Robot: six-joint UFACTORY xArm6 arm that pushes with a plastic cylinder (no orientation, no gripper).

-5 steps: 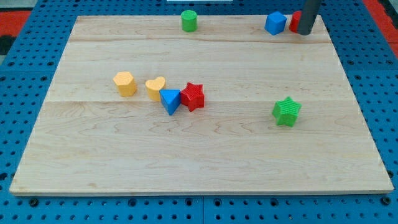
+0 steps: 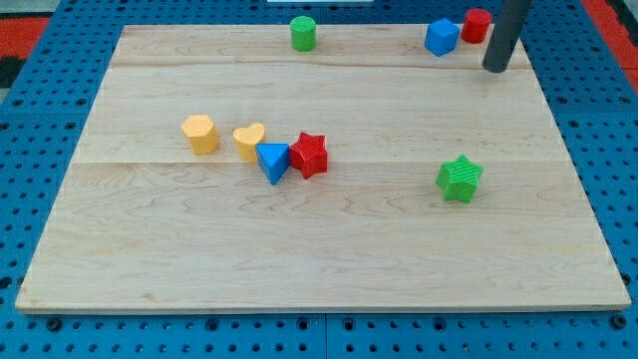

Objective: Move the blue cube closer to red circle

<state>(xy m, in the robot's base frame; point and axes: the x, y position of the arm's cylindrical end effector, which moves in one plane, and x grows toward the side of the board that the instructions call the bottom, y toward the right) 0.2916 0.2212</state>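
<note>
Tip point(image 2: 495, 69) now off red circle point(image 2: 477, 25)

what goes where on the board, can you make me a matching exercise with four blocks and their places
Blocks:
1. blue cube
2. green star
3. green cylinder
4. orange heart

Places:
A. top edge, middle
B. touching the blue triangle
C. next to the red circle, left of my tip
D. alone, right half

Pairs: 1-C, 2-D, 3-A, 4-B
</note>
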